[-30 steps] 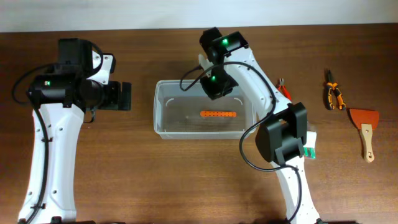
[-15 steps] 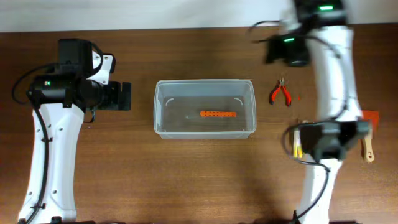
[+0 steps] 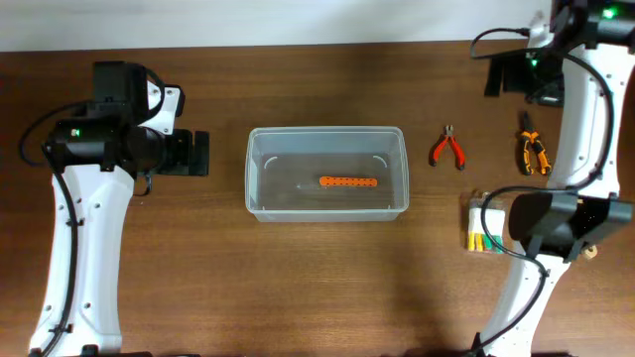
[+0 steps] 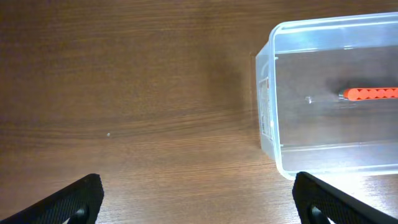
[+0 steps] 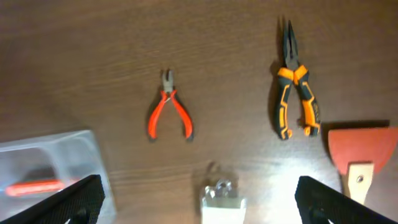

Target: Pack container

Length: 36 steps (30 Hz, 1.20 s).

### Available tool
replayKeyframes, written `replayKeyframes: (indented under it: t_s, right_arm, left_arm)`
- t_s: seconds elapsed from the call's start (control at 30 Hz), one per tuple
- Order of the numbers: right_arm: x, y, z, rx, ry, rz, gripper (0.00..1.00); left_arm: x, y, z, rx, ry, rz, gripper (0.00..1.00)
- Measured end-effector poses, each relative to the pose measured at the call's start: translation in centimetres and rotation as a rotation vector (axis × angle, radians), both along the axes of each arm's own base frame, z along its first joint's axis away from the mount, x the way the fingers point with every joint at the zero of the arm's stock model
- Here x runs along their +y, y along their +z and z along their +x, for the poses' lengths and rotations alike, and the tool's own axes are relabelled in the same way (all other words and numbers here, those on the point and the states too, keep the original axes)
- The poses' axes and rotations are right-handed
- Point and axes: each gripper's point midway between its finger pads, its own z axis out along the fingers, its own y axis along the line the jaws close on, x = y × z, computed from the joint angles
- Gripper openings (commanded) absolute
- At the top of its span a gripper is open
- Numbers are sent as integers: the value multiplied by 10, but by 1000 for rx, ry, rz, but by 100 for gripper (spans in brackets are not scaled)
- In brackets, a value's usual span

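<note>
The container [image 3: 258,198] is a large clear tub in the middle of the table, with an orange strip [image 3: 348,182] lying flat on its floor. My left gripper [image 3: 198,154] stands open just left of it, over bare wood. In the left wrist view my left gripper [image 4: 199,205] has nothing between its fingers, and the container [image 4: 267,124] with the orange strip [image 4: 372,94] shows at the right. My right gripper [image 3: 506,74] is open and empty, high at the far right. In the right wrist view my right gripper [image 5: 202,208] looks down on the tools, with a corner of the container [image 5: 81,146] at lower left.
Right of the tub lie red pliers [image 3: 448,149] [image 5: 169,115] and orange-and-black long-nose pliers [image 3: 534,151] [image 5: 295,87]. A small clear case of yellow-green bits [image 3: 480,228] [image 5: 222,199] sits nearer the front. A red-bladed scraper [image 5: 364,152] lies at the far right, hidden overhead by my right arm.
My right arm has swung from above the tub to the far right corner, and its gripper has opened. The orange strip has stayed in the tub. The left arm has not moved.
</note>
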Motion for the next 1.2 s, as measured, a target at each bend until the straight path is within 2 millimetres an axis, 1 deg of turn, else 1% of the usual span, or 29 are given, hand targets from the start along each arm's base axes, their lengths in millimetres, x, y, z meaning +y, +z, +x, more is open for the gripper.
replayKeyframes:
  t_s: [0.07, 0.17, 0.2, 0.23, 0.27, 0.37, 0.5, 0.63, 0.73, 0.77, 0.93, 1.2]
  right_arm:
    - [-2, -14, 7, 15, 38, -15, 99]
    - [-4, -43, 14, 64, 118, -30, 99]
    - [-4, -56, 18, 81, 154, -37, 99]
    - [-4, -62, 20, 86, 169, -40, 99]
    - [-4, -74, 24, 96, 194, -44, 99]
    - [1, -95, 31, 111, 253, -51, 99]
    - [11, -111, 31, 142, 309, -49, 99]
    - [27, -126, 23, 192, 376, -42, 99]
    - [34, -137, 17, 226, 412, -36, 99]
    - [37, -144, 13, 249, 425, -29, 99]
    - [35, -160, 4, 292, 429, -16, 99]
    - [22, -167, 8, 277, 407, -21, 99]
  left_arm:
    - [0, 0, 0, 0, 0, 0, 99]
    - [0, 0, 0, 0, 0, 0, 99]
    - [0, 0, 0, 0, 0, 0, 99]
    - [0, 0, 0, 0, 0, 0, 99]
    - [0, 0, 0, 0, 0, 0, 99]
    - [0, 0, 0, 0, 0, 0, 99]
    - [0, 0, 0, 0, 0, 0, 99]
    - [0, 0, 0, 0, 0, 0, 99]
    - [0, 0, 0, 0, 0, 0, 99]
    - [0, 0, 0, 0, 0, 0, 99]
    - [0, 0, 0, 0, 0, 0, 99]
    - [0, 0, 0, 0, 0, 0, 99]
